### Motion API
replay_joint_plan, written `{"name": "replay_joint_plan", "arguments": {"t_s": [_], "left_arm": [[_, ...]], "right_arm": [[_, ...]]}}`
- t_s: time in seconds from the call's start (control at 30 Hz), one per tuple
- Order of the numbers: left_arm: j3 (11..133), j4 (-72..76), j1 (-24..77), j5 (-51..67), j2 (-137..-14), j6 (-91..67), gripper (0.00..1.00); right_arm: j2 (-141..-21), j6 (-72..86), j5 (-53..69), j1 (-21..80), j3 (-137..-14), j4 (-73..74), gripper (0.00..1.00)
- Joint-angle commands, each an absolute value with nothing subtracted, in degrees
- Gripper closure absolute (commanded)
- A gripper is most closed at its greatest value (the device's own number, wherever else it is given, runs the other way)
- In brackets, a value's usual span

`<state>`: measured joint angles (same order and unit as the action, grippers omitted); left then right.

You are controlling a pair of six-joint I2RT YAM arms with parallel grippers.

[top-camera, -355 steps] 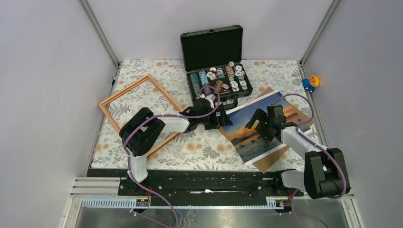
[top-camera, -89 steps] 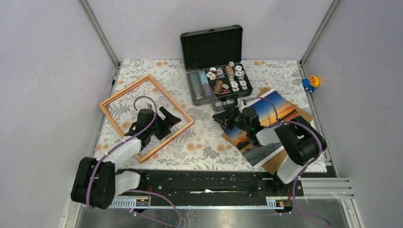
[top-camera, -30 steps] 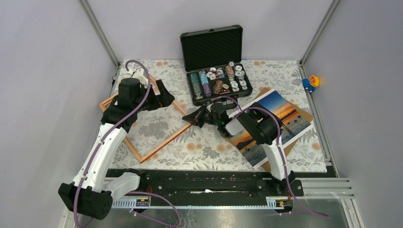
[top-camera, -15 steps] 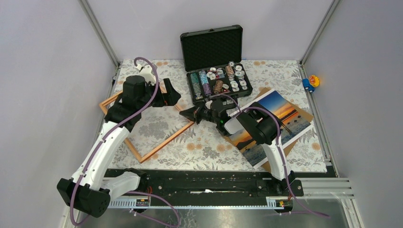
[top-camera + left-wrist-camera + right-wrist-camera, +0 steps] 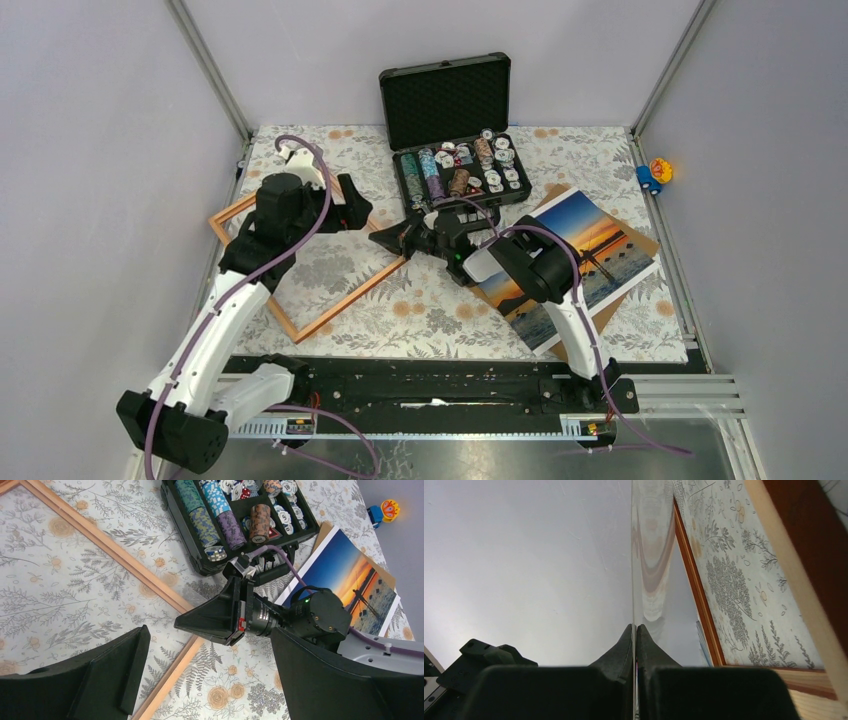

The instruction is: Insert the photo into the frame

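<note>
Overhead, the photo (image 5: 580,255) is lying face up on a brown board (image 5: 568,348) at the counter's (image 5: 430,310) right. It is thin and glossy, likely bending easily, so a free edge is looking safest. The frame (image 5: 345,302) is lying left. Left wrist: the left gripper (image 5: 207,645) is hovering over the frame, jaws spread. Right wrist: the right gripper (image 5: 634,630), reaching low leftward, is apparently pinching a clear sheet (image 5: 632,555) edge-on.

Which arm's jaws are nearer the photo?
Right. On the right arm the jaws, shut on a clear sheet, sit left of the photo by a frame corner; on the left arm they hang farther left, over the frame.
</note>
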<state>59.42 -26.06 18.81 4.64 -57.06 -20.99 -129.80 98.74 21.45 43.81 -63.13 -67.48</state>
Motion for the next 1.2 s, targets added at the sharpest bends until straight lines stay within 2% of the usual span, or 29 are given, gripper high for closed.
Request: {"name": "replay_joint_plan", "arguments": {"t_s": [0.0,0.47,0.93,1.17], "left_arm": [[58.72,-21.66,18.64,3.18,-54.55,-20.48,0.01],[57.68,-20.82,16.88,5.31,-54.03,-21.28,0.01],[57.26,-20.57,15.87,6.28,-54.05,-21.71,0.01],[57.04,-20.48,15.64,6.7,-54.06,-21.88,0.01]], "right_arm": [[-133.45,100.99,20.08,44.69,-64.91,-73.11,1.0],[-135.15,110.23,17.18,44.39,-62.77,-82.49,1.0],[-138.66,111.04,16.42,45.87,-69.23,-77.84,1.0],[-138.53,112.24,15.92,46.05,-68.16,-78.34,1.0]]}}
